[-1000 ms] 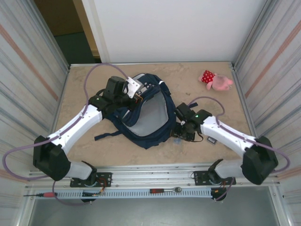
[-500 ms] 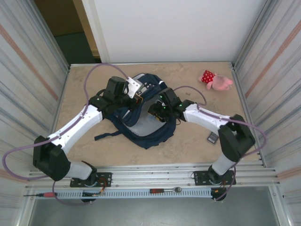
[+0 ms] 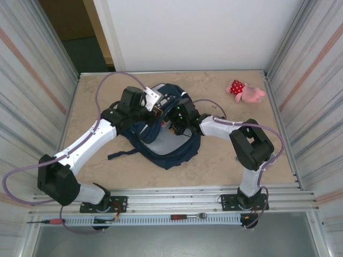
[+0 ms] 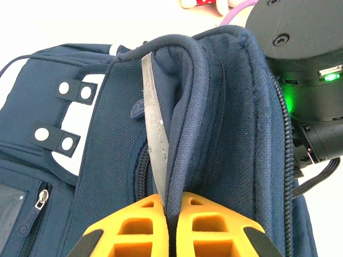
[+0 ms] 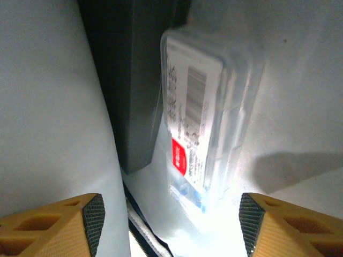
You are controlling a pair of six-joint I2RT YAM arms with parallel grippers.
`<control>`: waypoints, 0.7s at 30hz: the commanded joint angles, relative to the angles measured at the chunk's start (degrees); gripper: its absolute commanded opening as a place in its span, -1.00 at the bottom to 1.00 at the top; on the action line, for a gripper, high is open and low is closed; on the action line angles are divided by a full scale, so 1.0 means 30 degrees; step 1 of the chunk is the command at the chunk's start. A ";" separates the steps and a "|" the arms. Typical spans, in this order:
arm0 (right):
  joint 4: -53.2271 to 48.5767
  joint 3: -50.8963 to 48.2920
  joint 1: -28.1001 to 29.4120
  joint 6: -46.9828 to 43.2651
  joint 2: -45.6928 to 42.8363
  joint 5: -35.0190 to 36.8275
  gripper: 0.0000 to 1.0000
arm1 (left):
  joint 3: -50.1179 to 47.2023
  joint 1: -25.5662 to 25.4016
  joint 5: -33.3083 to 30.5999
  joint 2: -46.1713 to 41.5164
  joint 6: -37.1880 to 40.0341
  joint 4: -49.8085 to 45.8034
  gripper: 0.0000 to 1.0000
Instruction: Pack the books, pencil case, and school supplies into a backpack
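Backpack [image 3: 169,152] is the big blue thing in the middle of the table [image 3: 209,166]. My left claw [image 4: 170,206] is shut tight on its edge. It pinches the round blue rim, which has a pale stripe next to it, and holds the mouth of the bag up.

My right claw [image 5: 170,210] is down inside the bag. Its two orange fingers [image 5: 80,214] are far apart and hold nothing. The white pack [image 5: 206,107] with red and blue marks lies on the pale lining inside the bag. It is just ahead of my open fingers and not touching them. A flat dark thing [image 5: 134,80] lies right beside the pack, but I cannot tell what it is.

The pink plush toy [image 3: 246,92] sits far off near the back right corner of the table.
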 commanded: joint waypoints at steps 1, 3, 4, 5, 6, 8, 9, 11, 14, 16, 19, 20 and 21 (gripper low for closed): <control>0.0447 -0.0692 -0.0192 0.0347 -0.1308 0.0285 0.36 | 0.0700 -0.0031 0.0034 -0.0903 0.0065 0.0293 -1.00; 0.0407 -0.1605 -0.0200 -0.0133 -0.2451 0.0465 0.35 | 0.0666 -0.0036 0.0001 -0.0871 0.0144 0.0180 -1.00; 0.0243 -0.2058 -0.0208 -0.0433 -0.2999 0.0553 0.34 | 0.0565 -0.0012 -0.0037 -0.0907 0.0176 0.0126 -1.00; -0.0121 -0.2454 -0.0218 -0.0912 -0.3868 0.0710 0.33 | 0.0456 -0.0025 -0.0066 -0.0897 0.0238 0.0113 -1.00; -0.0741 -0.2960 -0.0229 -0.1338 -0.4746 0.0918 0.32 | 0.0305 -0.0061 -0.0108 -0.0915 0.0338 0.0110 -1.00; -0.2142 -0.3888 -0.0366 -0.2088 -0.6497 0.1526 0.32 | -0.0027 -0.0190 -0.0296 -0.0851 0.0696 0.0034 -1.00; -0.2999 -0.4423 -0.0496 -0.2460 -0.7513 0.1924 0.32 | -0.0211 -0.0397 -0.0574 -0.0734 0.1014 -0.0072 -1.00; -0.4167 -0.5542 -0.0870 -0.3184 -0.9467 0.2824 0.29 | -0.0489 -0.0960 -0.1098 -0.0376 0.1668 -0.0330 -1.00; -0.5644 -0.7572 -0.2519 -0.4197 -1.2625 0.3409 0.27 | -0.0903 -0.2057 -0.1670 0.0706 0.2541 -0.0501 -1.00; -0.6706 -0.8338 -0.3803 -0.4775 -1.4446 0.3373 0.27 | -0.1152 -0.2933 -0.2119 0.1654 0.2919 -0.0559 -1.00; -0.8780 -0.8396 -0.4997 -0.6459 -1.6911 0.3801 0.28 | -0.1668 -0.4290 -0.2356 0.3517 0.2927 -0.0226 -1.00; -0.9307 -0.8319 -0.5299 -0.7014 -1.7436 0.3817 0.29 | -0.1866 -0.4705 -0.2305 0.4309 0.2838 0.0010 -1.00; -0.9664 -0.8235 -0.5510 -0.7443 -1.7744 0.3768 0.30 | -0.1953 -0.5038 -0.2186 0.4948 0.2738 0.0201 -1.00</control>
